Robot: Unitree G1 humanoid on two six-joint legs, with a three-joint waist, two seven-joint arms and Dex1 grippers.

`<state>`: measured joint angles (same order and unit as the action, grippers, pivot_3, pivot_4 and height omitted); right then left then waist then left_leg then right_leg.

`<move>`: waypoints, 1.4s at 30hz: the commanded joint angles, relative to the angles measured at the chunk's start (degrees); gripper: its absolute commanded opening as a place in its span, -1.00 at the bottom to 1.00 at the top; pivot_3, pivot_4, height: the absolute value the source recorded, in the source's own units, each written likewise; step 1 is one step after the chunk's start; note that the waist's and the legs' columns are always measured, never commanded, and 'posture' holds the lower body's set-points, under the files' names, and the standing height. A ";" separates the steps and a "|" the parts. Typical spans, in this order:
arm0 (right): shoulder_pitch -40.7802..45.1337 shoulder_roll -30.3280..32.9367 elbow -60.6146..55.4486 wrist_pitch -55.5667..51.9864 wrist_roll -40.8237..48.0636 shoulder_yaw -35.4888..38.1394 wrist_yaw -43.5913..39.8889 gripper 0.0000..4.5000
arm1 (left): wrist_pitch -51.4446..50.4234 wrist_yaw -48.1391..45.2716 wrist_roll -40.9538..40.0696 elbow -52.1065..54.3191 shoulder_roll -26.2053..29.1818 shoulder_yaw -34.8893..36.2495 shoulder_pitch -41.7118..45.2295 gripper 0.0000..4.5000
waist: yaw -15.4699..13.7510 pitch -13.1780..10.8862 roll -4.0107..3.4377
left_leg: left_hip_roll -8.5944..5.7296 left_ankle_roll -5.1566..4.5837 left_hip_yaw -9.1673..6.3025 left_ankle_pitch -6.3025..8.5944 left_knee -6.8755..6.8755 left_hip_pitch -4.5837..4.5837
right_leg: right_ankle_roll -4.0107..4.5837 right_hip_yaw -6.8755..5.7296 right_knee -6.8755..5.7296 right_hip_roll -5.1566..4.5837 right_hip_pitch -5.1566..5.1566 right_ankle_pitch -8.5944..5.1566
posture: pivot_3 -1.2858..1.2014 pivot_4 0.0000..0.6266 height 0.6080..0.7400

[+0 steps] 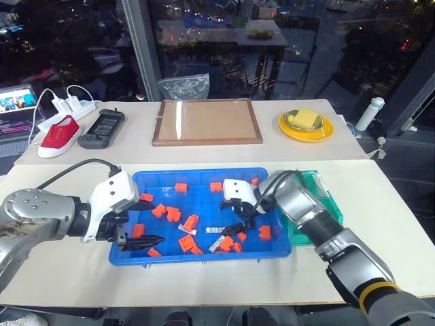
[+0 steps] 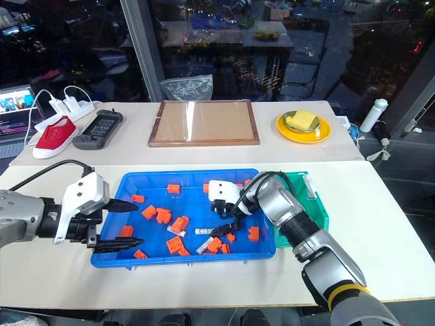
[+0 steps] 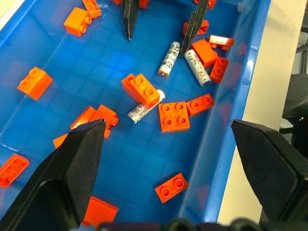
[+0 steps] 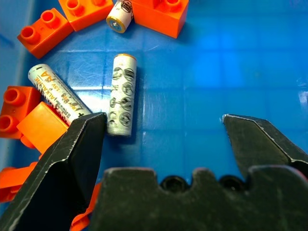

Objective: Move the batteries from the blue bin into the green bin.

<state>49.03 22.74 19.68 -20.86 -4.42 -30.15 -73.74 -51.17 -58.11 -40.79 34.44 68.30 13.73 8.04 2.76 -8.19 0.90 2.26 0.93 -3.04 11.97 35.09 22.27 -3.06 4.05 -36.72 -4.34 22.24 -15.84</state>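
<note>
1. I saw the batteries (image 4: 121, 95) as small silver-grey cylinders with dark print. Three showed in the right wrist view, lying flat on the floor of the blue bin (image 1: 156, 180) among orange blocks (image 1: 174, 214), toward its near right part.
2. One battery lay alone on bare blue floor, another (image 4: 57, 96) just beside it against a block, and a third (image 4: 120, 14) was half tucked under a block.
3. The green bin (image 1: 325, 197) sat against the blue bin's right end on the surface, mostly behind my right arm; I could not tell what was in it.
4. My right arm reached in from the right, wrist bent so the right tool (image 1: 231, 216) pointed down and leftward over the batteries. Its fingers stood wide apart, holding nothing, one tip just beside the lone battery.
5. My left tool (image 1: 139, 223) hung at the blue bin's left end, fingers spread wide and empty, pointing across the tray.
</note>
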 commanded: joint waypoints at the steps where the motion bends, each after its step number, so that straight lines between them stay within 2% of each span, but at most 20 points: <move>1: -0.24 -1.10 -2.32 -0.70 0.52 1.09 1.19 0.99 | 1.10 -0.36 0.45 0.63 0.68 1.43 -0.04 1.00 | 0.05 0.00 0.00 | 0.00 0.00 0.00 0.00 0.00 0.00 | 0.00 0.00 0.00 0.00 0.00 0.00 | 0.03 -0.52 1.00; 2: -0.27 -1.23 -2.34 -0.72 0.53 1.10 1.37 0.77 | 1.19 -0.37 0.58 0.56 0.65 1.34 -0.04 1.00 | 0.06 0.00 0.00 | 0.01 0.00 0.00 0.00 0.00 0.00 | 0.00 0.00 0.00 0.01 0.00 0.00 | 0.03 -0.52 1.00; 3: -0.41 -1.23 -2.18 -0.55 0.42 0.96 1.42 0.70 | 1.26 -0.39 0.69 0.45 0.62 1.23 0.01 1.00 | 0.06 0.00 0.00 | 0.01 0.00 0.00 0.00 0.00 0.00 | 0.00 0.00 0.00 0.01 0.00 0.00 | 0.03 -0.52 1.00; 5: -0.72 -1.10 -2.00 -0.13 0.18 0.62 1.39 0.35 | 1.34 -0.43 0.81 0.32 0.57 1.06 0.13 1.00 | -0.06 0.00 0.00 | 0.00 0.00 0.00 0.00 0.00 0.01 | 0.00 0.00 0.00 0.00 0.00 0.00 | 0.03 -0.52 1.00; 7: -0.90 -0.98 -2.02 0.14 0.03 0.43 1.35 0.13 | 1.37 -0.46 0.84 0.22 0.53 1.04 0.24 1.00 | -0.12 0.00 0.00 | 0.00 0.00 0.00 0.00 0.00 0.01 | 0.00 0.00 0.01 0.00 0.00 0.00 | 0.03 -0.52 1.00; 8: -1.01 -1.04 -1.96 0.74 -0.10 0.49 1.72 -0.11 | 1.37 -0.52 0.78 0.15 0.49 1.06 0.29 1.00 | -0.10 0.00 0.00 | 0.00 0.00 0.00 0.00 0.00 0.01 | 0.00 0.00 0.01 0.00 0.00 0.00 | 0.03 -0.52 1.00; 10: -1.02 -1.39 -1.80 0.80 -0.15 0.74 2.46 -0.36 | 1.39 -0.57 0.63 0.00 0.33 0.99 0.46 1.00 | -0.05 0.00 0.00 | 0.00 0.00 0.00 0.00 0.00 0.00 | 0.00 0.00 0.00 0.00 0.00 0.00 | 0.03 -0.52 1.00; 13: -0.98 -1.11 -4.11 -0.71 1.03 1.91 2.46 -0.86 | 1.29 -0.37 -0.03 -0.08 -0.29 0.69 1.34 1.00 | -0.01 0.00 0.00 | 0.01 0.00 0.01 0.00 0.00 0.00 | 0.00 0.00 0.00 0.00 0.00 0.00 | 0.03 -0.52 1.00; 19: -0.29 1.83 -14.54 -8.73 5.12 6.41 1.70 -0.87 | -1.49 0.51 -6.07 0.32 -3.26 0.17 7.67 1.00 | -0.28 -0.01 0.01 | -0.01 0.00 -0.01 0.00 0.02 0.07 | 0.00 0.00 0.00 -0.02 0.00 0.00 | 0.03 -0.52 1.00; 23: 0.89 7.11 -22.20 -15.70 9.14 13.08 2.22 -0.87 | -1.69 2.00 -6.63 -1.50 -4.68 -1.27 11.74 1.00 | -0.33 -0.01 0.01 | -0.04 0.00 -0.04 0.00 0.02 0.09 | 0.00 -0.02 -0.01 -0.04 -0.02 0.00 | 0.03 -0.52 1.00; 28: 0.86 20.94 -22.50 -16.86 9.66 19.28 0.10 -0.87 | -1.07 0.84 -6.11 -3.69 -5.17 -4.42 14.72 1.00 | -0.58 -0.03 0.03 | -0.08 0.00 -0.03 0.00 0.01 0.08 | 0.00 -0.02 0.07 -0.06 -0.04 0.00 | 0.03 -0.52 1.00; 36: -2.32 35.79 -22.33 -16.69 9.55 22.40 -1.23 -0.87 | 2.12 -2.06 -2.72 -7.20 -6.67 -10.60 19.55 1.00 | -0.05 -0.05 0.04 | -0.04 -0.01 0.02 0.01 -0.03 0.03 | 0.05 0.01 0.21 -0.03 -0.02 -0.05 | 0.03 -0.52 1.00; 39: -5.46 37.39 -21.89 -16.93 9.45 22.49 -0.01 -0.87 | 2.85 -3.06 -1.60 -8.21 -7.30 -12.12 20.68 1.00 | -0.14 -0.05 0.05 | -0.06 -0.01 0.02 0.01 -0.01 0.05 | 0.05 0.01 0.25 -0.05 -0.06 -0.05 | 0.03 -0.52 1.00; 42: -6.25 35.25 -20.65 -16.61 8.84 20.74 2.00 -0.87 | 2.68 -3.68 -1.31 -8.77 -7.66 -12.75 21.23 1.00 | 0.01 -0.05 0.05 | -0.05 -0.01 0.05 0.01 -0.01 0.06 | 0.06 0.03 0.30 -0.04 -0.05 -0.05 | 0.03 -0.52 1.00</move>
<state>41.74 58.74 -0.70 -37.68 4.70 -9.65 -73.23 -49.05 -61.09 -42.44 25.56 60.51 0.60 28.01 2.77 -8.24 0.95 2.22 0.91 -2.99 11.97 35.09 22.32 -3.01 4.08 -36.44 -4.37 22.20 -15.88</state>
